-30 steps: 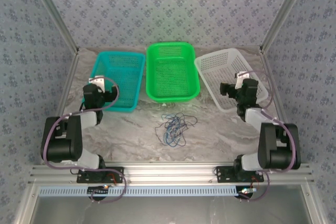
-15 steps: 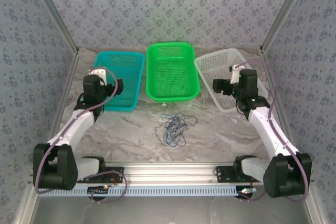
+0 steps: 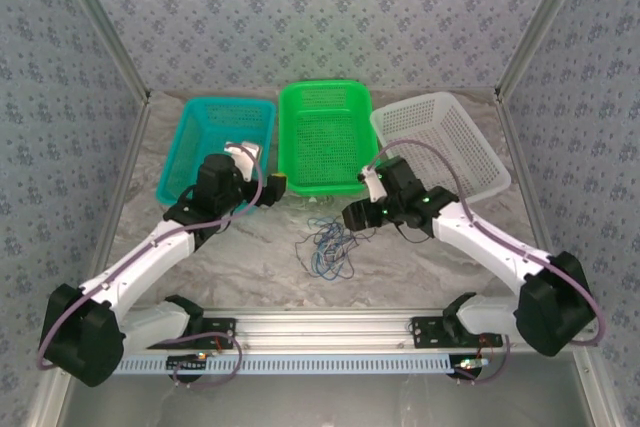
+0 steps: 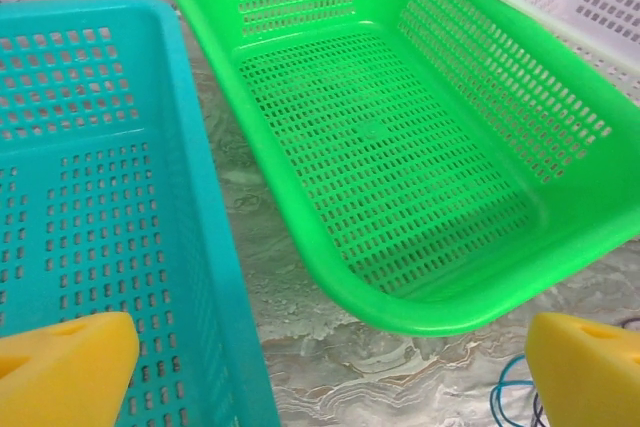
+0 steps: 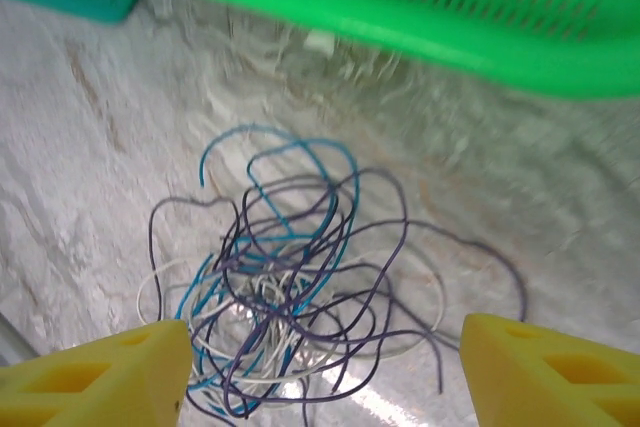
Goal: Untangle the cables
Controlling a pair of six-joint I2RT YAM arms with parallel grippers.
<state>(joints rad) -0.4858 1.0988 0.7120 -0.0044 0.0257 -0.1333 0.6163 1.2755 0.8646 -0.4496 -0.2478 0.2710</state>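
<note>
Marbled counter (image 3: pixel 420 272) is strewn with the cables (image 5: pixel 290 287), tangled below the right jaws, held apart, empty. Left jaws are spread wide before the green basket (image 4: pixel 400 147). Light, floppy strands are judged best pinched at an outer loop.

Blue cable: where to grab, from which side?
Grip the blue cable at its bare arc poking out of the knot towards the green basket, near the free end. Come down from above with the right gripper: it lies flat on the table, and elsewhere purple strands and cream strands cross it.
</note>
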